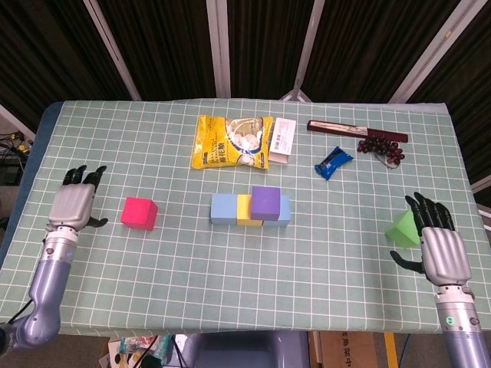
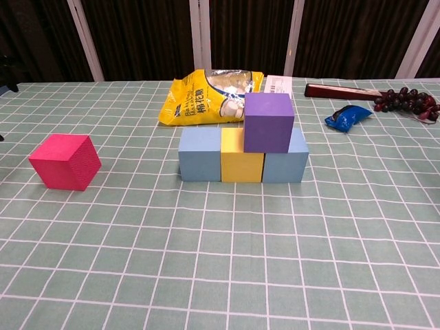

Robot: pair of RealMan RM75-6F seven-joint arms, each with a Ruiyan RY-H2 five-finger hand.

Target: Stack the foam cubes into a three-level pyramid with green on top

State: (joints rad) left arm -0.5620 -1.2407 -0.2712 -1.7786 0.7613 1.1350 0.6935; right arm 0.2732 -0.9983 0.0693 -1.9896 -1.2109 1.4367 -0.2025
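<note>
A row of a light blue cube (image 1: 223, 208), a yellow cube (image 1: 245, 209) and another light blue cube (image 2: 287, 161) sits mid-table. A purple cube (image 1: 265, 202) rests on the yellow and right blue ones. The pink cube (image 1: 139, 212) lies alone to the left. My left hand (image 1: 74, 205) hovers open just left of it, fingers spread. The green cube (image 1: 401, 228) lies near the right edge. My right hand (image 1: 439, 245) is open beside it, fingertips close to the cube. The chest view shows only the left hand's fingertips, at its left edge.
A yellow snack bag (image 1: 230, 141), a white card (image 1: 281, 139), a blue wrapper (image 1: 333, 162), a dark red box (image 1: 357, 132) and a bunch of grapes (image 1: 381, 146) lie along the far side of the checked tablecloth (image 1: 230, 261).
</note>
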